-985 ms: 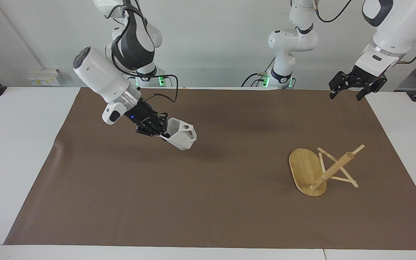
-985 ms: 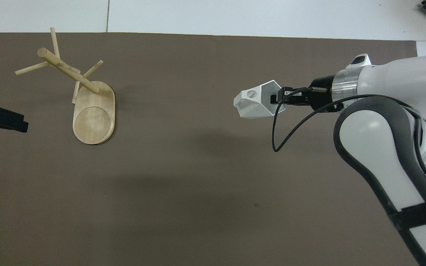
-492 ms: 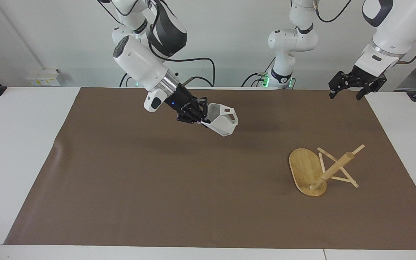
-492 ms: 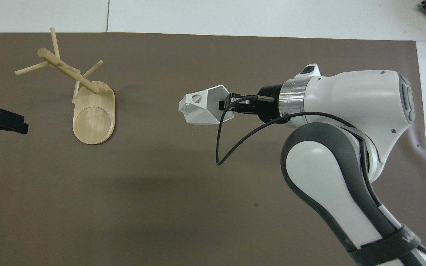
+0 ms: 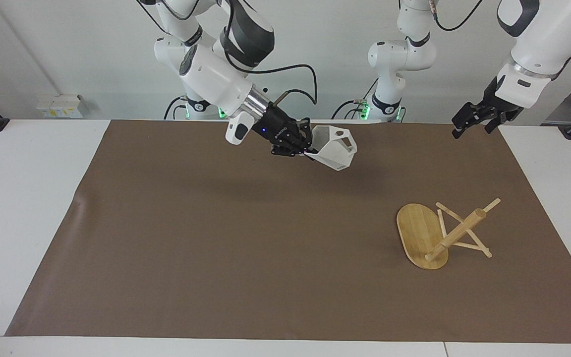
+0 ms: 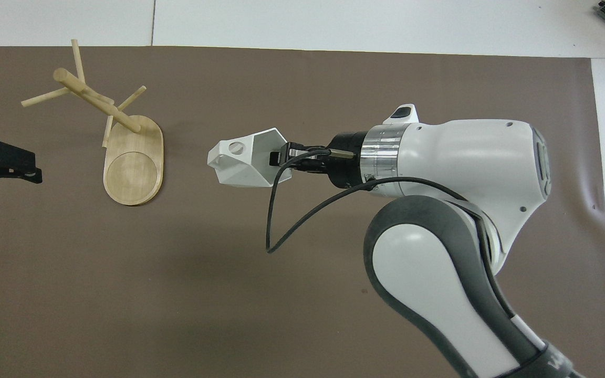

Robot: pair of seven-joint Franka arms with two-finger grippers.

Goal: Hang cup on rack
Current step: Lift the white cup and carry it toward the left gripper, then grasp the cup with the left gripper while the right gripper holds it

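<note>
cup (image 5: 334, 153) clamped in right pincer (image 5: 306, 148) | airborne over mat (image 5: 216, 248)

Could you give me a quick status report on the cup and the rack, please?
Right gripper shut on faceted white mug, airborne over brown mat. Left gripper open, waiting. Bamboo mug tree bare; nothing between.
</note>
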